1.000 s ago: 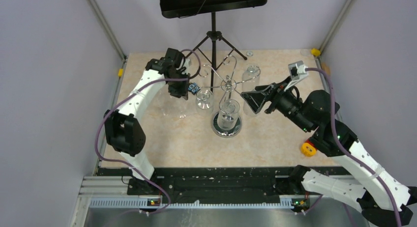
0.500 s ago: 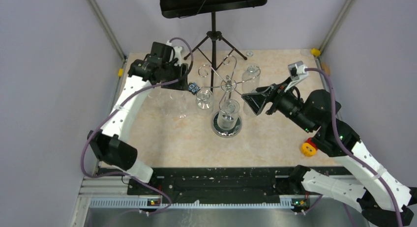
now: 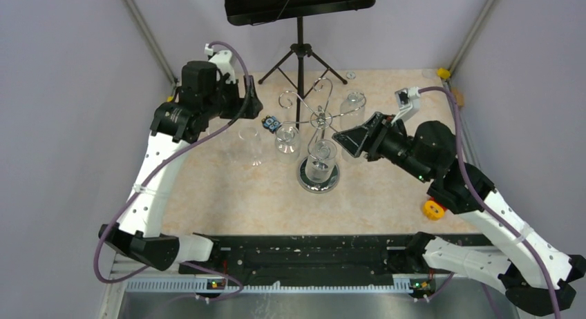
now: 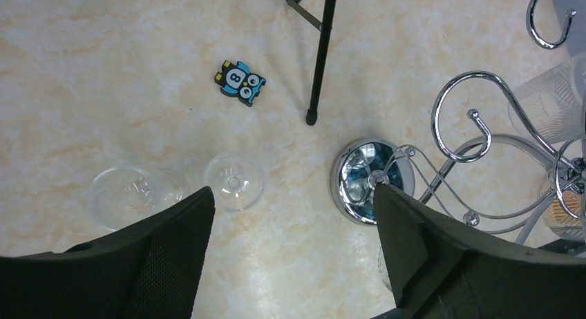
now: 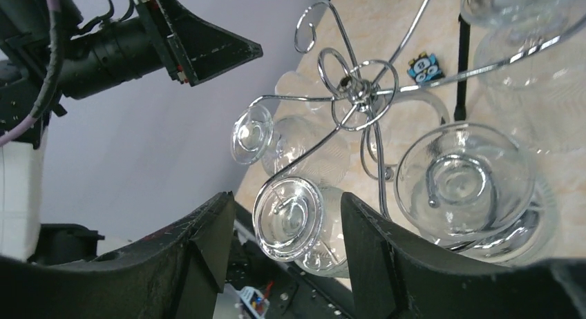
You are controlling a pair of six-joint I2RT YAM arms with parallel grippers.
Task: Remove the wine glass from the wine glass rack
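Approach step, I judge. A clear wine glass (image 5: 294, 219) hangs upside down on the shiny chrome wire rack (image 3: 319, 122), mid-way across the surface (image 3: 228, 195). The right fingers (image 5: 376, 236), spread and empty, frame it. Next: advance, pinch its stem, slide it outward off the hook. At far left, the left fingers (image 4: 173, 250) gape empty.

The right hand (image 3: 356, 141), its 2 fingers spread, faces the wine glass rack (image 3: 319, 117) from the right, where curled wire arms and hanging glasses (image 3: 321, 157) crowd the gap. Behind the rack, the legs of the music stand (image 3: 299, 53) block the far side. Left of the rack lie 1 loose glass (image 3: 252, 146) and an owl figure (image 3: 271, 123). The near worktop (image 3: 242, 201) is bare except for a yellow and red toy at the right.
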